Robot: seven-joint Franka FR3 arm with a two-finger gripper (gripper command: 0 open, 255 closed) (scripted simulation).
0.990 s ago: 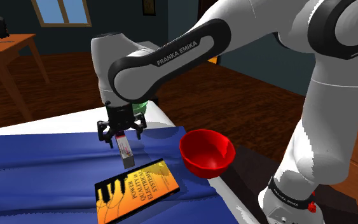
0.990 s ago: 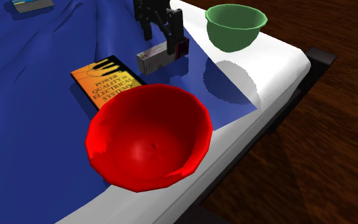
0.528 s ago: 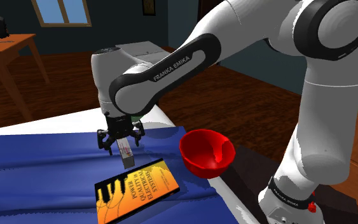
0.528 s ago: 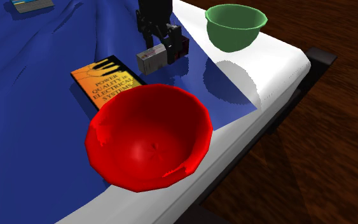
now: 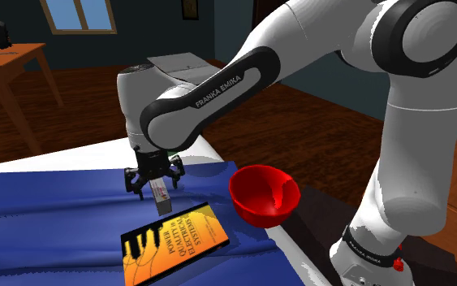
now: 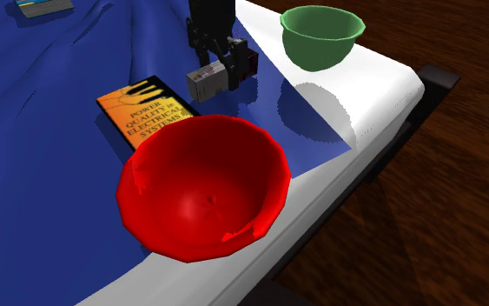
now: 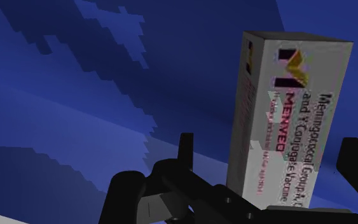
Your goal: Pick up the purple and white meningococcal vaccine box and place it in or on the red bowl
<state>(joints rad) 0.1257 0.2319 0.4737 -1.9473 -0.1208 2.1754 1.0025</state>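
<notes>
Labels: vaccine box point(image 7: 289, 114) "MENVEO"; book point(image 5: 174, 241) "Power Quality… Electrical Systems".

You see a white vaccine box point(image 7: 285, 127) with purple lettering, a plain red bowl point(image 6: 203, 187), a green bowl point(image 6: 320, 35), an orange-and-black book point(image 5: 174, 237), and a blue cloth point(image 6: 34, 174).

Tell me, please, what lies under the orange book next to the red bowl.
The book lies flat on a blue cloth, which shows beside it. Whatever is directly beneath is covered by the book itself.
</notes>
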